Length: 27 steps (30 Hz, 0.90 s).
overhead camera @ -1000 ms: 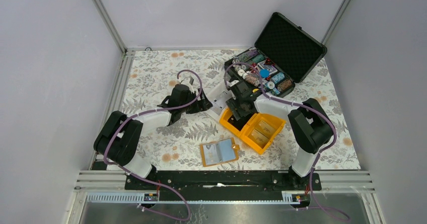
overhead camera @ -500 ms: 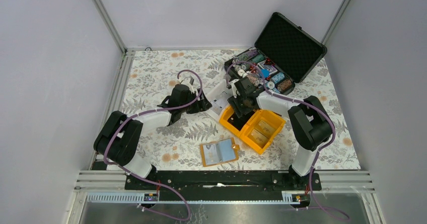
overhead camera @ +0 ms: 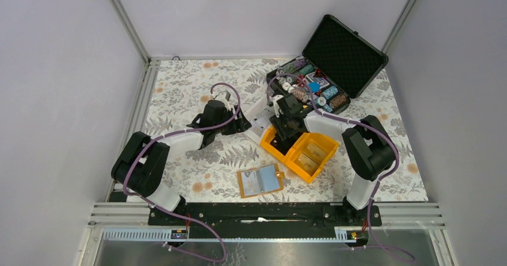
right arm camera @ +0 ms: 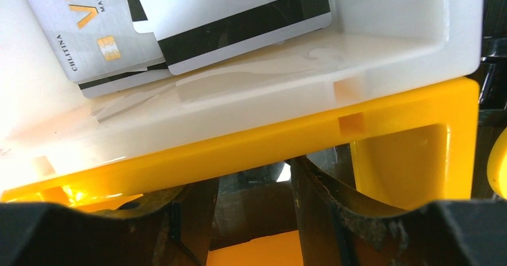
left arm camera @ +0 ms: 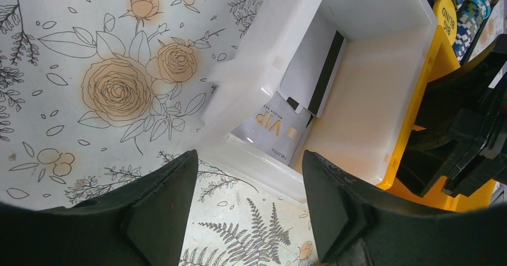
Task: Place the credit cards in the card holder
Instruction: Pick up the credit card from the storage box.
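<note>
At least three credit cards lie in a white bin [overhead camera: 258, 121], among them a pale VIP card [left arm camera: 276, 128] [right arm camera: 89, 33] and a black-striped card [left arm camera: 314, 72] [right arm camera: 239, 21] partly on top of it. The orange card holder [overhead camera: 260, 181] lies spread open on the cloth near the front, apart from both arms. My left gripper [overhead camera: 245, 124] [left arm camera: 250, 203] hangs open just short of the white bin's near wall, with nothing between its fingers. My right gripper [overhead camera: 281, 133] [right arm camera: 254, 203] reaches into the orange bin [overhead camera: 308, 152] beside the white one. Its jaws stand apart around a dark shape I cannot identify.
The orange bin's wall [right arm camera: 239, 149] presses against the white bin. An open black case [overhead camera: 326, 69] with poker chips sits at the back right. Floral cloth [left arm camera: 119, 86] covers the table, and metal rails run along the left and front.
The right gripper's jaws have narrowed and its wrist has shifted slightly over the orange bin. The left jaws have closed a little. Cards and card holder lie where they were.
</note>
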Tool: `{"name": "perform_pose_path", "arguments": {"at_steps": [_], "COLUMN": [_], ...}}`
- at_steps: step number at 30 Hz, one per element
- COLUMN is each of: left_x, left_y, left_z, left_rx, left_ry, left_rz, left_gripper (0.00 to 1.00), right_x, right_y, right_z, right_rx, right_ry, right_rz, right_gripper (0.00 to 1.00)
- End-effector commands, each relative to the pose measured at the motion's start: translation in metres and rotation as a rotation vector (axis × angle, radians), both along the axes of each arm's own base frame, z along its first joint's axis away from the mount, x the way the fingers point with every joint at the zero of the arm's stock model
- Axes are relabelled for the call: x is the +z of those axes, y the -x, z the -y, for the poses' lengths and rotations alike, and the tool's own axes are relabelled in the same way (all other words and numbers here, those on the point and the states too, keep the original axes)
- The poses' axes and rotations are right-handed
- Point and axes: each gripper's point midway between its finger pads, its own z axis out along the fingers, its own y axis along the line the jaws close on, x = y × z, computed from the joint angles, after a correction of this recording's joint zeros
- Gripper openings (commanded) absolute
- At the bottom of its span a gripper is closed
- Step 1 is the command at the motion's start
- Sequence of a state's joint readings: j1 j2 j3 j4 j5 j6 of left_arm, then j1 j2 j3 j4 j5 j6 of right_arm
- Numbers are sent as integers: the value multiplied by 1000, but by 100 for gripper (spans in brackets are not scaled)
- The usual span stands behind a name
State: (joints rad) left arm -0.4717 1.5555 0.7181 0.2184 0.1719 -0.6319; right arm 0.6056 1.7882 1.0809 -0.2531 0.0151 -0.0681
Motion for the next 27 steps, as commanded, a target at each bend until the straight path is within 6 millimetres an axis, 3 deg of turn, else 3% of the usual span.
{"name": "perform_pose_path", "arguments": {"at_steps": [1, 7, 10, 18, 21, 27], "left_x": [23, 27, 28, 28, 26, 17], "left_y": [-9, -9, -8, -3, -1, 4], "left_z": [4, 3, 3, 7, 11, 24], "left_rx": [-9, -10, -13, -29, -34, -63], "left_ry": [18, 17, 18, 45, 62, 84], "left_rz": [75, 90, 92, 78, 57, 11], "left_gripper": [67, 67, 67, 71, 76, 77], "right_x": [-2, 56, 68, 39, 31, 8], "right_y": [20, 14, 17, 17, 14, 12], "right_z": [3, -13, -15, 8, 10, 5], "right_rx": [-10, -4, 20, 25, 21, 32], "right_ry": [5, -135, -168, -116, -134, -156], "right_rz": [-52, 45, 65, -35, -74, -190], "right_gripper": [43, 43, 45, 60, 62, 67]}}
